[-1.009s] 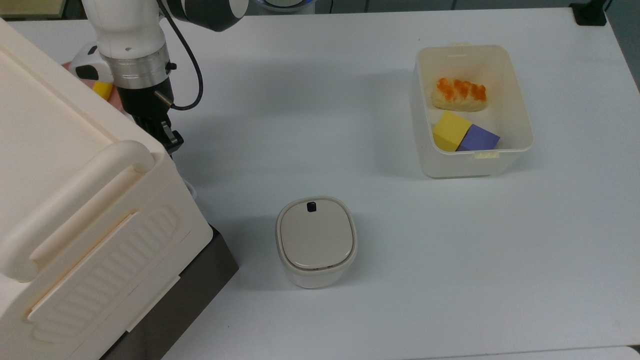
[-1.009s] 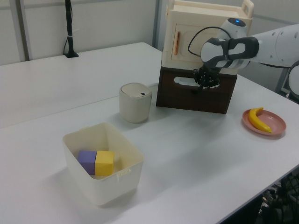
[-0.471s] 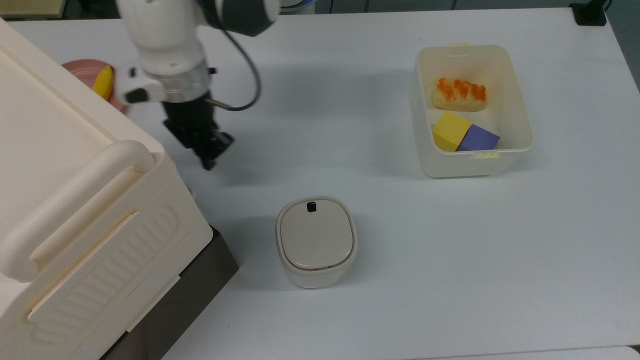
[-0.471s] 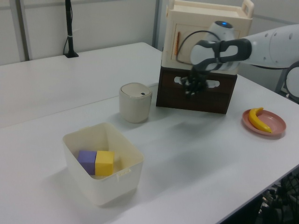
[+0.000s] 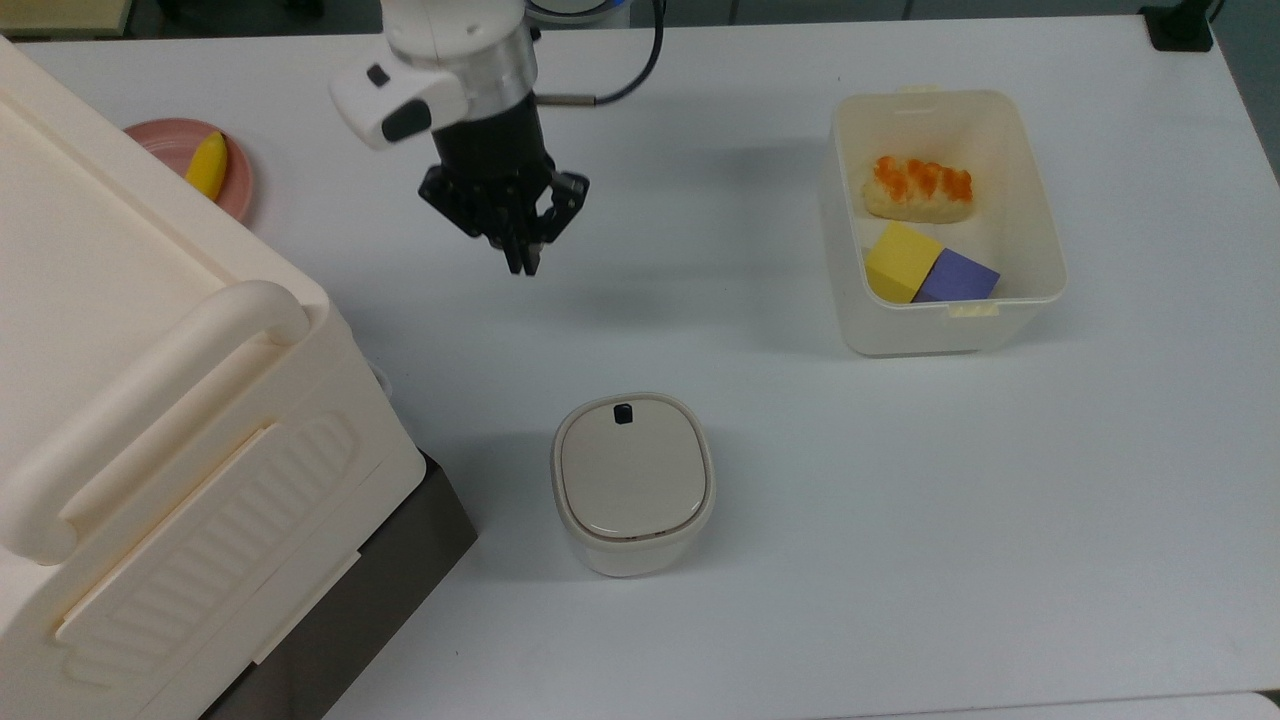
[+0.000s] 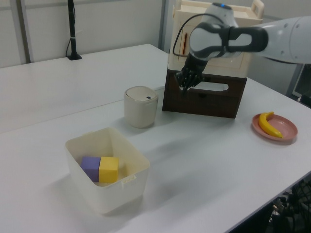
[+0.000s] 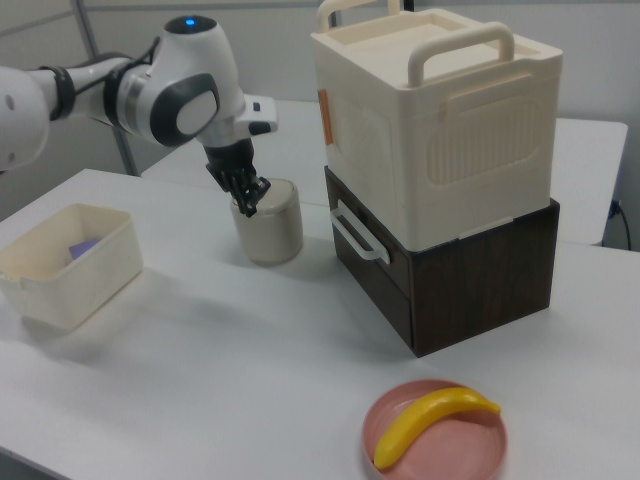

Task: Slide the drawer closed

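- Drawer [image 7: 388, 245], dark brown front with a thin white loop handle [image 7: 353, 236], sitting under the cream cabinet body [image 7: 440, 130] at the top view's left edge; front looks flush with the dark base, so judged fully pushed in.
- Gripper [image 5: 525, 262] now out over bare table, well apart from the drawer, roughly midway between the cabinet and the white open bin [image 5: 1042, 232] in the top view.
- Black fingertips drawn together to a narrow point, holding nothing.
- A second ago: gripper tucked right against the drawer front, beside the handle. Half a second ago: already lifted off and swinging clear. Drawer itself unchanged across that stretch.
- Meaning for the task: push apparently finished, arm retreating, nothing left but to clear away.
- In the left view, gripper [image 6: 184, 87] seen in front of the drawer face [image 6: 209, 99] but not touching it.
- Lidded cream pot [image 5: 632, 480] near the cabinet's corner, untouched.
- Pink plate [image 5: 165, 135] with a banana [image 5: 207, 163] out in front of the cabinet, to one side, well away from the arm's path.
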